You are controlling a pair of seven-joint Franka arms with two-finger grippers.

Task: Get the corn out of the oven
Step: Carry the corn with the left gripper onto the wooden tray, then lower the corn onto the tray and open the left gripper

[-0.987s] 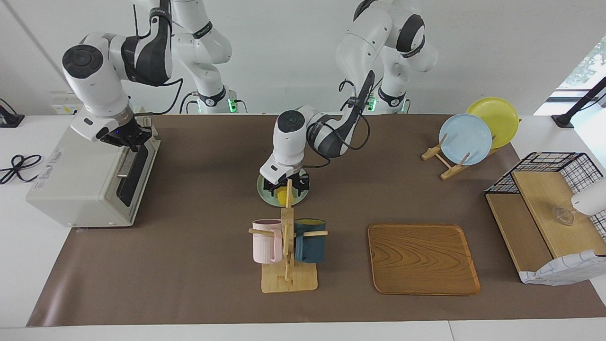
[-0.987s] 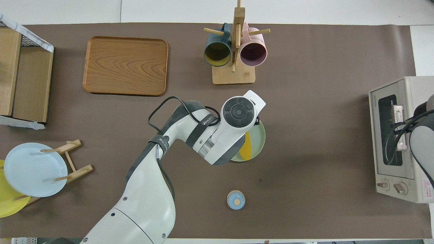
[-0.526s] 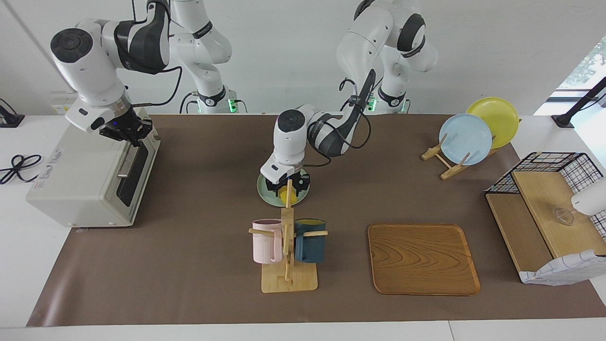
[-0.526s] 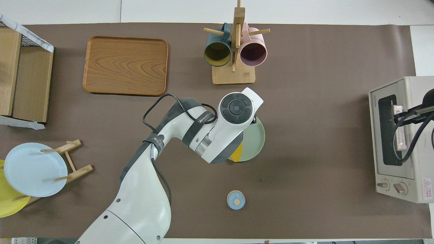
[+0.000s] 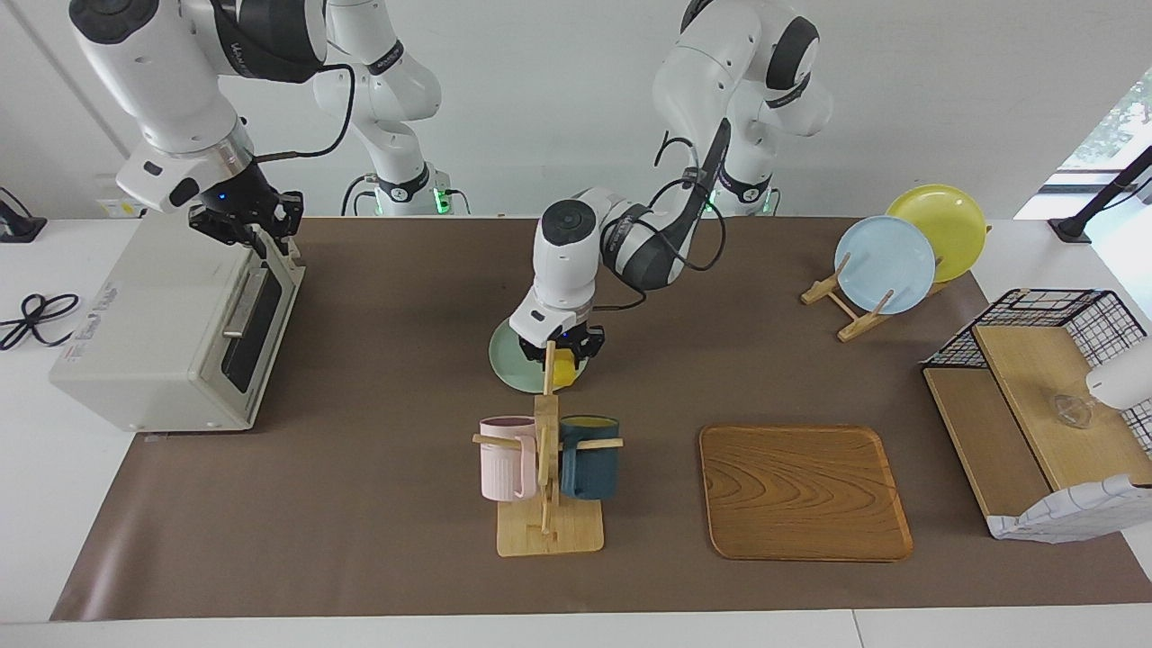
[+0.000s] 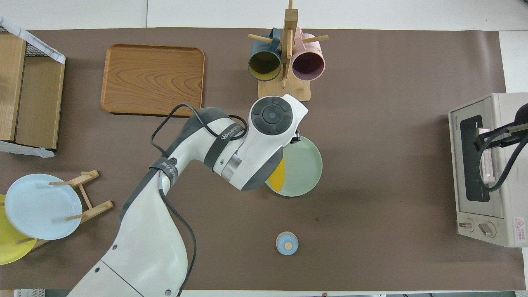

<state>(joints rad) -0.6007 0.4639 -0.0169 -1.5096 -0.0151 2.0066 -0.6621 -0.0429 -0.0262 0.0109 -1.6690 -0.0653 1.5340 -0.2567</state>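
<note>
The yellow corn point(image 5: 562, 371) hangs in my left gripper point(image 5: 559, 353), which is shut on it just above the pale green plate point(image 5: 504, 355). In the overhead view the corn point(image 6: 279, 177) shows under the left arm, over the plate's point(image 6: 305, 165) edge toward the left arm's end of the table. The off-white oven point(image 5: 153, 333) stands at the right arm's end, its dark glass door looking shut; it also shows in the overhead view point(image 6: 495, 173). My right gripper point(image 5: 247, 225) is raised over the oven's top front edge.
A wooden mug rack point(image 5: 546, 468) with a pink and a dark blue mug stands farther from the robots than the plate. A wooden tray point(image 5: 804, 490), a plate rack point(image 5: 886, 261), a wire shelf point(image 5: 1044, 423) and a small blue knob point(image 6: 287, 243) are also on the table.
My left gripper has carried the corn across the plate toward the left arm's end of the table. My right gripper has risen from the oven's door handle.
</note>
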